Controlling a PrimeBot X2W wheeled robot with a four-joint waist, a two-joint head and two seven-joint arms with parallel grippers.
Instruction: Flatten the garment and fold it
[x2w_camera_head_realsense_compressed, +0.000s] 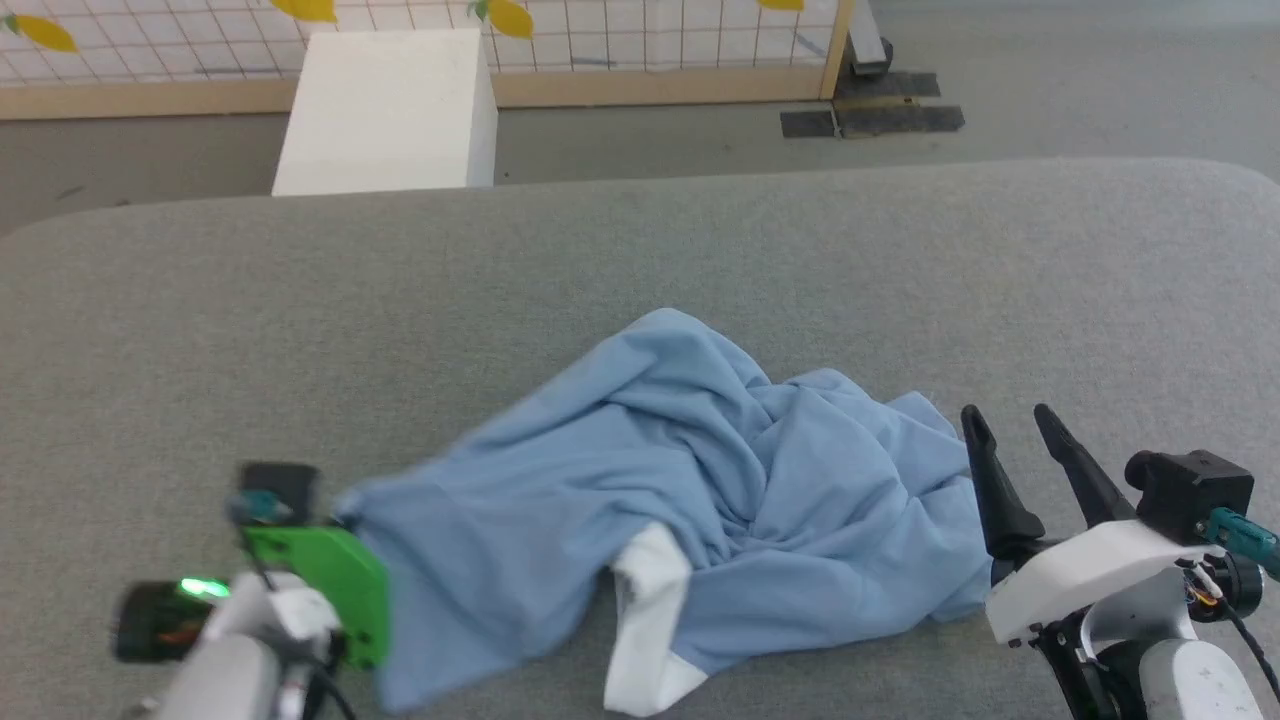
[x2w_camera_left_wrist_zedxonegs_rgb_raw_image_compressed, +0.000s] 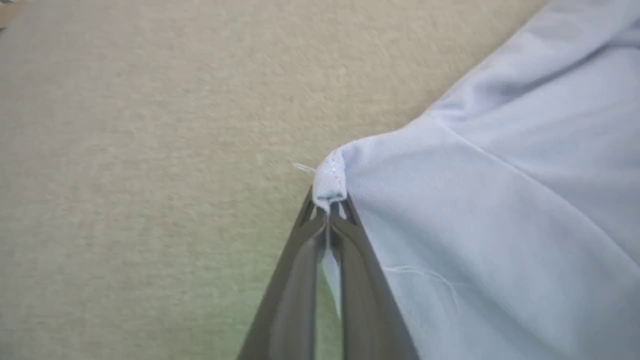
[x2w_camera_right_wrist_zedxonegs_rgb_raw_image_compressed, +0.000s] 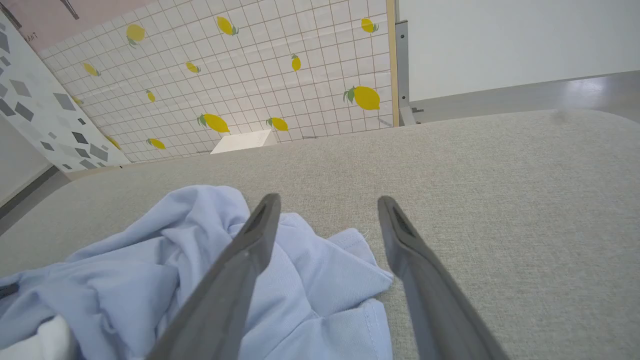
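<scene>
garment (x2w_camera_head_realsense_compressed: 680, 480): crumpled on grey padded surface (x2w_camera_head_realsense_compressed: 500, 300), between both grippers | left gripper (x2w_camera_left_wrist_zedxonegs_rgb_raw_image_compressed: 328, 206): fingers together, clamped on a garment corner, possibly a hem end | right gripper (x2w_camera_head_realsense_compressed: 1006, 412): fingers apart, just beside the garment's right edge

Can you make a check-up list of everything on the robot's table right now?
Surface: grey fabric tabletop, rounded corners.
Job's things: light blue shirt, crumpled, not yet flat or folded; white patch at its near edge.
Clutter: nothing seen.
Tools: left tool shut on a shirt corner; right tool open, beside the shirt's right edge.
Cables: thin dark cable at the right wrist.
Surroundings: white box, lemon-print tiled panel, grey floor.
</scene>
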